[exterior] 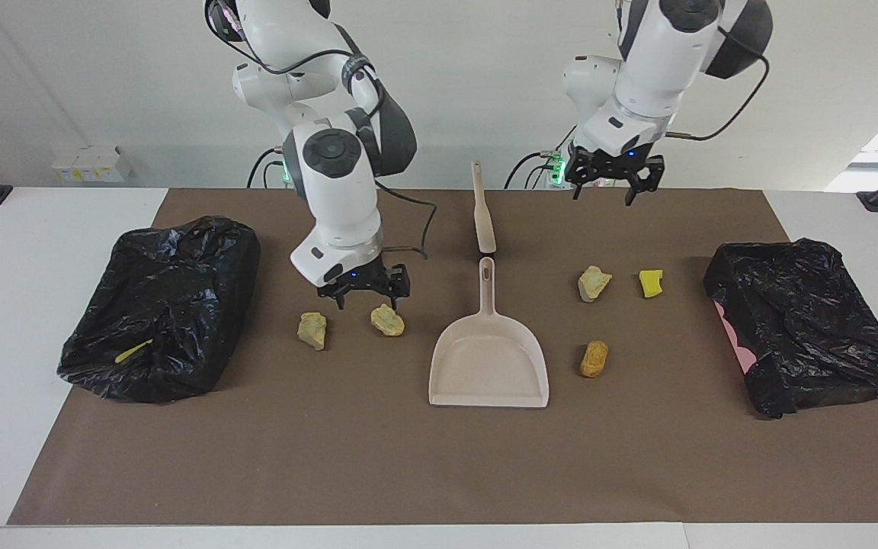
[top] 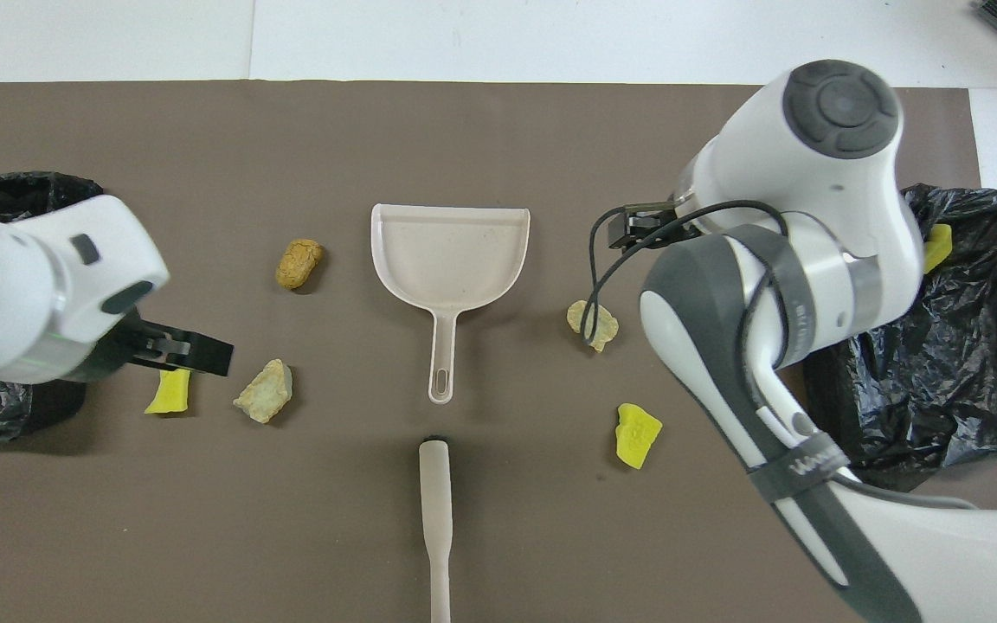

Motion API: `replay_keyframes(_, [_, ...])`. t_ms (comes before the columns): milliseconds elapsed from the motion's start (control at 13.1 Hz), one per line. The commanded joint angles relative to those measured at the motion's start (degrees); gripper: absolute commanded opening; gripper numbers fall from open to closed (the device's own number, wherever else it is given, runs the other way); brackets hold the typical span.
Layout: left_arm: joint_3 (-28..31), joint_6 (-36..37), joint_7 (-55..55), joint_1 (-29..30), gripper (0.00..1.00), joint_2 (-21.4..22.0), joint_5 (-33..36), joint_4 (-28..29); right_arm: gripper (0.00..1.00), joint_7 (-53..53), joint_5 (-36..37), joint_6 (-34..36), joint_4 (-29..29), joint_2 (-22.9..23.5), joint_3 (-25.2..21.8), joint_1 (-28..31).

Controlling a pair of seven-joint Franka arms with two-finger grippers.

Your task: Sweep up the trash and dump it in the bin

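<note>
I have both white jointed arms out over the brown mat, each wrist bent so its black two-finger gripper points straight down. My right arm comes in from its base with the elbow raised and the forearm dropping steeply; the right gripper [exterior: 363, 293] hangs lower than the left, well clear of the mat, fingers spread apart and holding nothing. My left arm folds down more sharply from a high elbow, and the left gripper [exterior: 613, 183] sits well up in the air, close to the robots' edge of the mat, fingers likewise spread and empty.
</note>
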State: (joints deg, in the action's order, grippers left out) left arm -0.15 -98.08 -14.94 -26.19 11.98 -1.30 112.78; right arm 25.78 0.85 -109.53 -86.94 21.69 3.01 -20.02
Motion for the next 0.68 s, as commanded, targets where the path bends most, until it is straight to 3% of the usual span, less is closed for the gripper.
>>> replay_keyframes(0, [1.1,-3.5,-6.8,-6.3,1.0,6.5,-0.9,9.5,1.0,5.6,-1.1,-0.7,1.2,1.7,0.1,-2.4])
replay_keyframes(380, [1.1,-6.2,-9.8,-13.9,1.0,13.1,-5.6,18.9,1.0,19.5,-1.2,-5.7,2.7,7.0,0.1,-10.9])
replay_keyframes(609, [1.1,-6.9,-13.6,-18.7,1.0,13.3,-5.6,23.1,1.0,24.5,-0.8,-7.9,2.7,9.3,-0.1,-14.9])
